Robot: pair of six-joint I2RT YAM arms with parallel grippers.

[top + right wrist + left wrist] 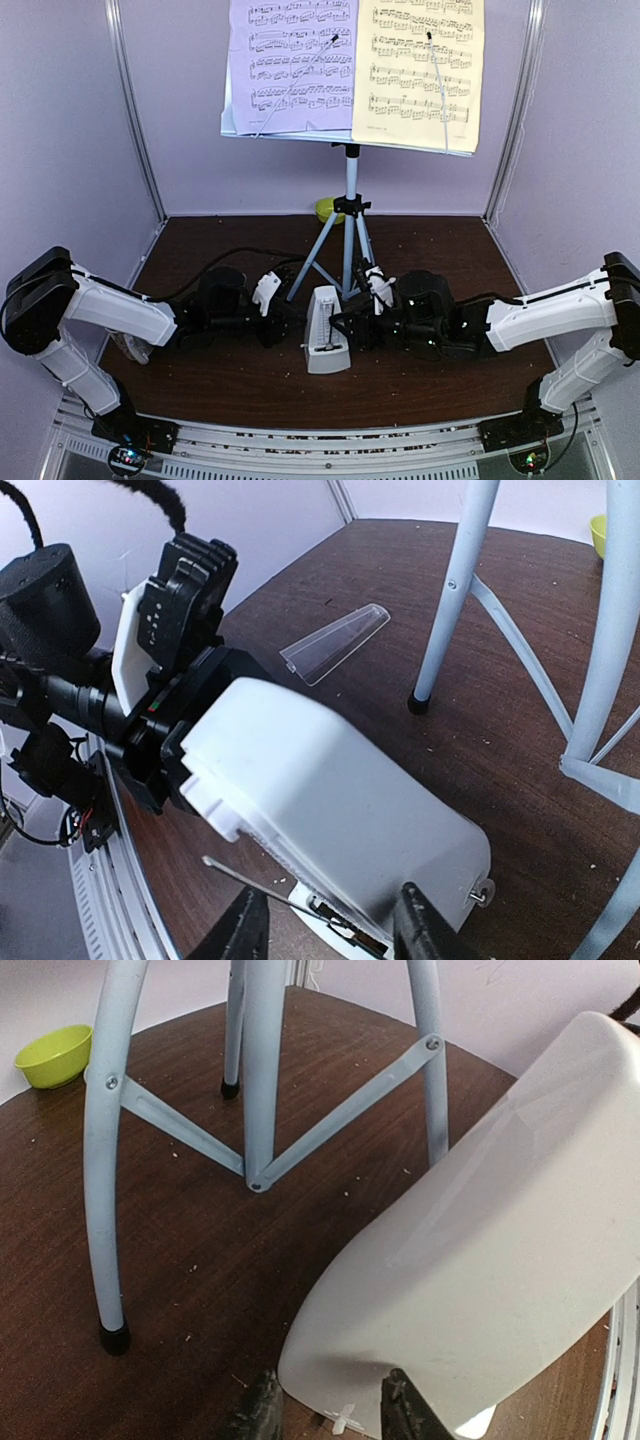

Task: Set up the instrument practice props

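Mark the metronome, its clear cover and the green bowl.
metronome (325, 335): top external view, middle of its body.
clear cover (335, 643): right wrist view, middle of the shell.
green bowl (55, 1057): left wrist view, outer wall.

Desk (240, 390): dark brown wood grain, flecked with pale crumbs.
Frame centre, top view: white metronome (325, 335), standing.
Behind it: tripod (349, 240), black feet on the wood.
Far back edge: green bowl (328, 208).
Upper middle, right wrist view: clear cover (335, 643), lying flat.
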